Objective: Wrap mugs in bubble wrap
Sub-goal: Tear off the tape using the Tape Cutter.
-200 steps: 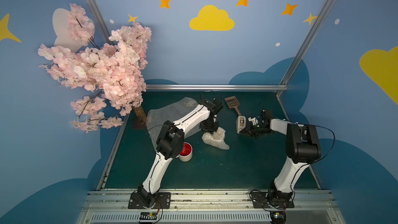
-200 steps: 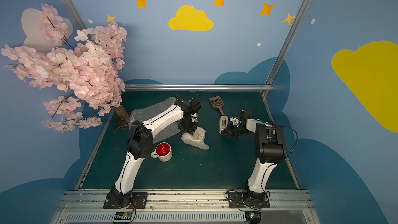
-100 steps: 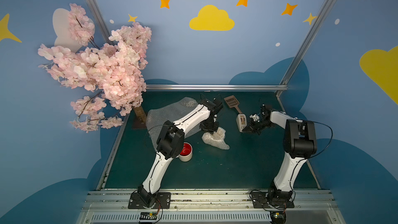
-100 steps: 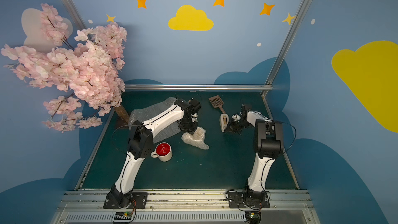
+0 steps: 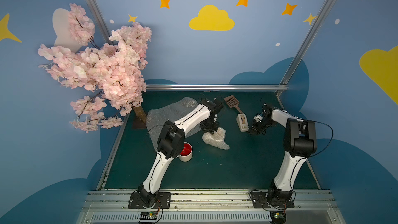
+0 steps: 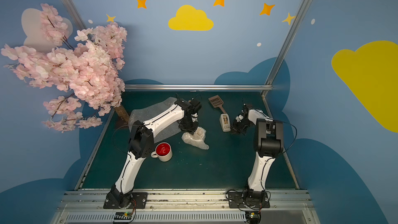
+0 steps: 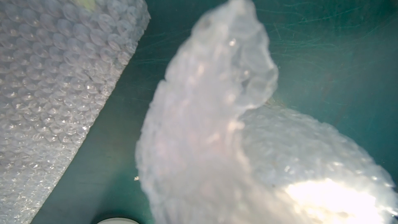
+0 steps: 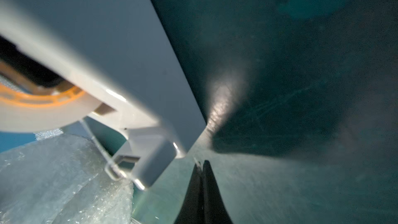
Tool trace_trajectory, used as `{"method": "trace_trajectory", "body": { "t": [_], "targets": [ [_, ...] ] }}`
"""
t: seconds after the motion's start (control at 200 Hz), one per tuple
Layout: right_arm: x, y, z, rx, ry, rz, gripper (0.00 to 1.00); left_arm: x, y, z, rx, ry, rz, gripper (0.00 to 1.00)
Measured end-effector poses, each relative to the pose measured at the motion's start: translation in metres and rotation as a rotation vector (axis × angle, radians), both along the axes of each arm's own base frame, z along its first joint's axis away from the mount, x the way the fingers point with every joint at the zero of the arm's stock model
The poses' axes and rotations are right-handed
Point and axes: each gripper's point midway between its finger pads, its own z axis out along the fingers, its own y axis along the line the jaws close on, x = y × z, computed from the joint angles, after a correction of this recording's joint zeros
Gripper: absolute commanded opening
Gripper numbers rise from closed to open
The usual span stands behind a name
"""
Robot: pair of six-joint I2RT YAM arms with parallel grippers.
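One mug [image 6: 163, 152] upright (glossy red inside); bubble wrap bundle [image 6: 197, 140] nearby.

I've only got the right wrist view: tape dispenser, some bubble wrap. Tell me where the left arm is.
Observer: The left gripper is down on the bubble wrap bundle, its jaws apparently pinching a raised flap.
Operator: Report any unwrapped mug.
Observer: A red-inside mug stands upright and bare beside the elbow of the left arm.
Operator: Find spare wrap.
Observer: A flat bubble wrap sheet lies under the left arm, beyond the mug.
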Motion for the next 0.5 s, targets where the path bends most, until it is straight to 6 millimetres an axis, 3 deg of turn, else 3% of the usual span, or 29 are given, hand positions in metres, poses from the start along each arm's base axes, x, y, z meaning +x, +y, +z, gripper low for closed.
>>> {"method": "trace_trajectory", "body": {
  "t": [0.165, 0.335, 0.501],
  "targets": [
    [0.001, 0.011, 0.023, 0.055, -0.053, 0.015, 0.0, 0.0, -0.001, 0.0, -0.005, 0.003, 0.0, 0.21],
    [-0.01, 0.043, 0.087, 0.185, -0.199, 0.085, 0.0, -0.003, -0.006, -0.001, -0.027, 0.022, 0.009, 0.21],
    [-0.033, 0.093, 0.144, 0.315, -0.324, 0.233, 0.0, -0.003, -0.008, -0.001, -0.037, 0.033, 0.03, 0.21]
  ]
}}
